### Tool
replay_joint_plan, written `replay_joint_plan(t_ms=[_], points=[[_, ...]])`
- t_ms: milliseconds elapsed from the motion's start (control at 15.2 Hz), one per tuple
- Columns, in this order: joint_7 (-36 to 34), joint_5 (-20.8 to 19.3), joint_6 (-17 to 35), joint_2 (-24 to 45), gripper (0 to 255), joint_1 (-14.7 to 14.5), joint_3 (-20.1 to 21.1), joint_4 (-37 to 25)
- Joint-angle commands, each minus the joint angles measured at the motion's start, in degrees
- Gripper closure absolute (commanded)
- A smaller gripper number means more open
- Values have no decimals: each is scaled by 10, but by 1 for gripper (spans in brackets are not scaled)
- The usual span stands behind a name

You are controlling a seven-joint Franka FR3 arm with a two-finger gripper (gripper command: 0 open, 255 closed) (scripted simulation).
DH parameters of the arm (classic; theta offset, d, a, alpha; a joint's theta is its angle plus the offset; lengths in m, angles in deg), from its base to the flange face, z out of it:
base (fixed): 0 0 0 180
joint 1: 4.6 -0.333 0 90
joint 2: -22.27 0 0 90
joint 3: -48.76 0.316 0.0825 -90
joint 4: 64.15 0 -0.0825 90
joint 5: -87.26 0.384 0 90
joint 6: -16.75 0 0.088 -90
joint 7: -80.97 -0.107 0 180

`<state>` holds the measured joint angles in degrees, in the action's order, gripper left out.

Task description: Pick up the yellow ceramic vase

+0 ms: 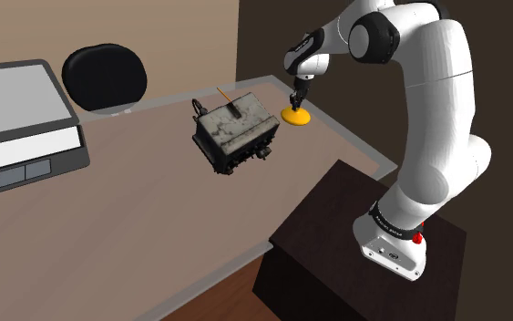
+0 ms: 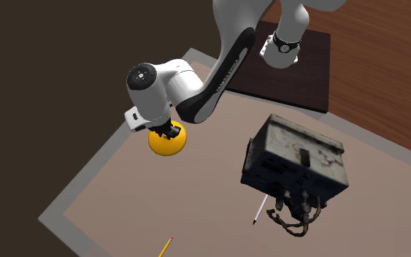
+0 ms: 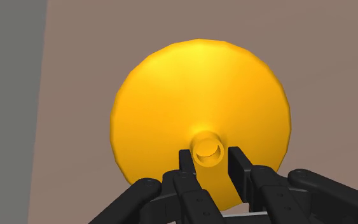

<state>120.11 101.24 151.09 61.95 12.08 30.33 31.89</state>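
Note:
The yellow vase (image 1: 295,117) has a wide round body and a thin neck, and it stands on the brown table (image 1: 136,210) near the far edge at the shoulder view's right. My gripper (image 1: 297,98) comes straight down onto it. In the wrist view the fingers (image 3: 185,164) clasp the small neck of the vase (image 3: 196,89) from both sides, so my gripper (image 3: 209,158) is shut on it. In the second exterior view, my gripper's black fingers show below the arm's hand, over the top of the vase (image 2: 166,144).
A worn grey box-shaped device with cables (image 1: 236,132) sits close beside the vase. A pencil (image 2: 167,246) and a pen (image 2: 260,209) lie near it. An open laptop (image 1: 17,128) and a black chair (image 1: 104,75) are at the shoulder view's left.

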Motion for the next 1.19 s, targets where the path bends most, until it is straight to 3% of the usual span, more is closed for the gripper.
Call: replay_joint_plan(t_ms=[0,330,1122], points=[[0,0,0,0,255,0,0,0],[0,0,1,0,255,0,0,1],[-10,-20,-61,-58,255,-11,-16,-4]])
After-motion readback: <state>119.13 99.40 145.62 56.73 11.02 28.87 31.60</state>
